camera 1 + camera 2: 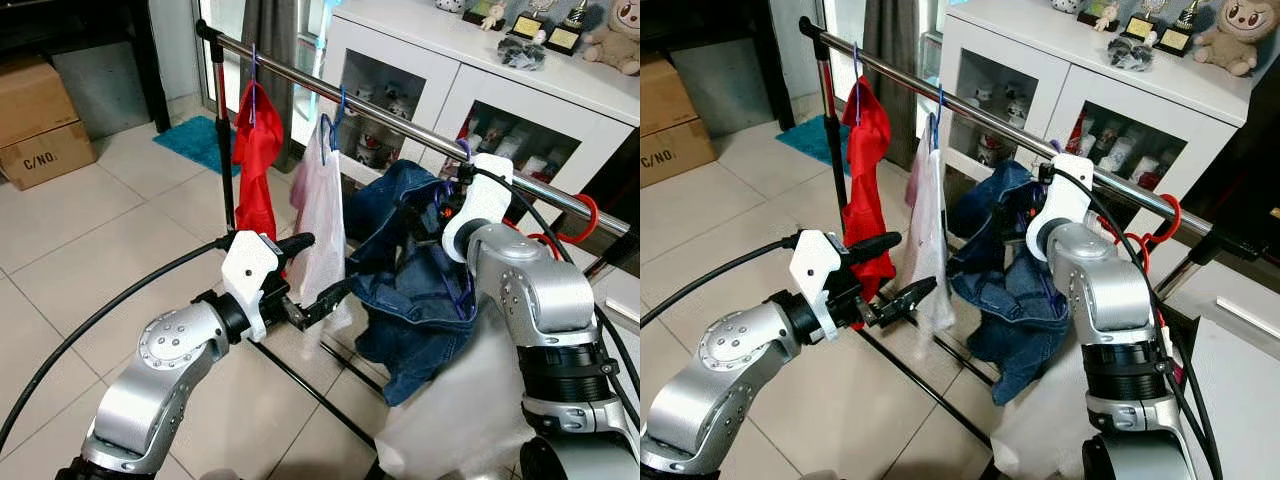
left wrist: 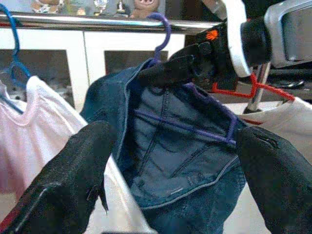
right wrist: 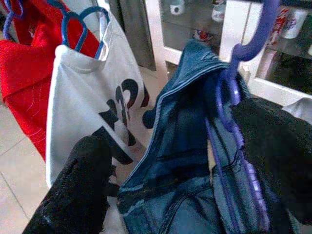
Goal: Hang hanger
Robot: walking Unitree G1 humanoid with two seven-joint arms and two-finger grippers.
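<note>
White cabinet (image 1: 470, 60) behind rail (image 1: 400, 120); right pincer (image 2: 168, 73) clenched on purple hanger (image 2: 163, 34), left pincer (image 1: 315, 275) released

Tiled room with a white display cabinet

Pale floor tiles (image 1: 110, 230) run under a white cabinet (image 1: 470, 75) with glass doors, topped with trophies (image 1: 545, 28) and a plush toy (image 1: 618, 38). A grey curtain (image 1: 268, 40) hangs by the window; a teal mat (image 1: 195, 140) and stacked cardboard boxes (image 1: 38, 118) sit on the floor.
</note>
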